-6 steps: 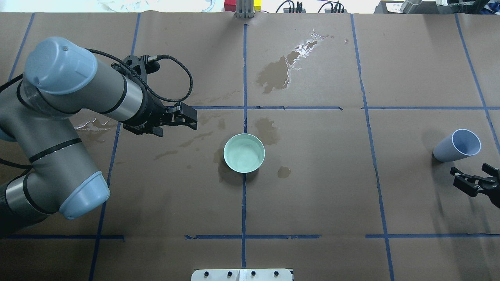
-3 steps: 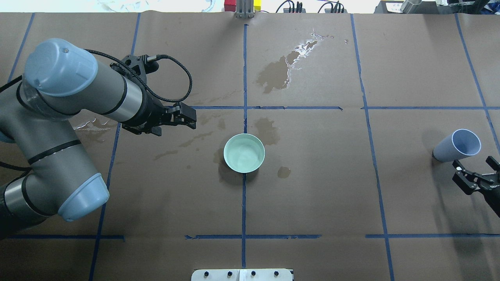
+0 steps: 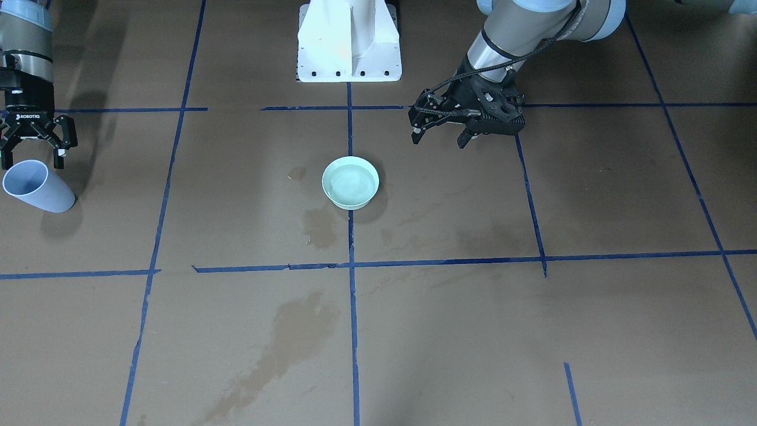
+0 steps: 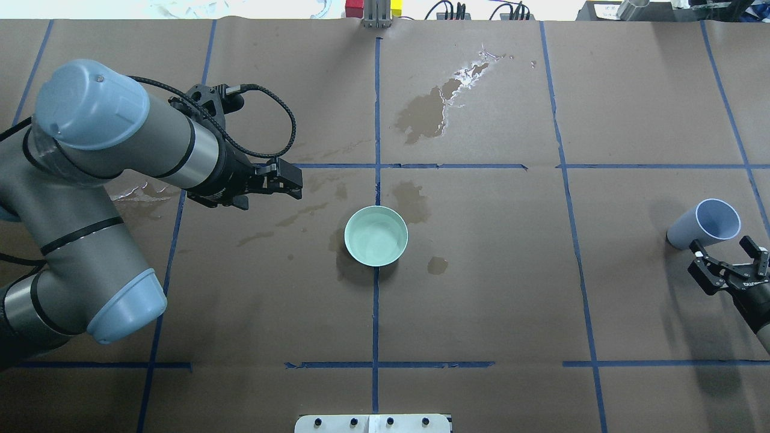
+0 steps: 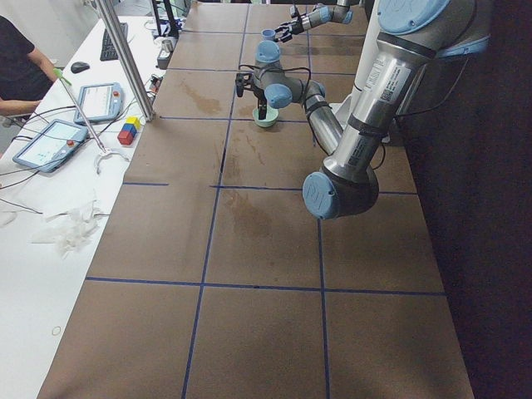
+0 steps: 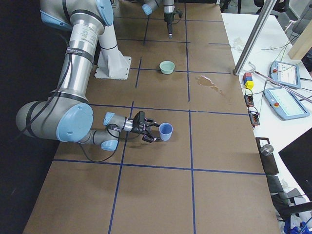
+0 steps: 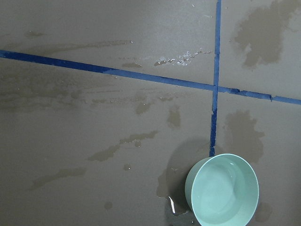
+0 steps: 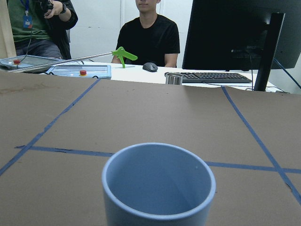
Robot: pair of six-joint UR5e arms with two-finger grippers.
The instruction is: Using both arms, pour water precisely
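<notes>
A mint-green bowl (image 4: 376,236) stands at the table's middle and holds clear water (image 7: 221,190) with a glossy surface; it also shows in the front view (image 3: 350,182). A pale blue cup (image 4: 704,224) stands upright at the far right, and its inside looks dry in the right wrist view (image 8: 159,183). My left gripper (image 4: 292,178) is open and empty, hovering left of and beyond the bowl; it also shows in the front view (image 3: 439,137). My right gripper (image 4: 726,252) is open and empty, just short of the cup and facing it (image 3: 32,155).
Brown paper with a blue tape grid covers the table. Wet stains (image 4: 430,111) lie beyond the bowl and around it (image 4: 437,264). The white pedestal (image 3: 349,41) stands at the robot's side. Operators (image 8: 150,37), tablets and a monitor sit past the far edge.
My right gripper has moved up towards the cup and turned its open jaws square to it. The left arm has barely shifted. Bowl and cup have not moved.
</notes>
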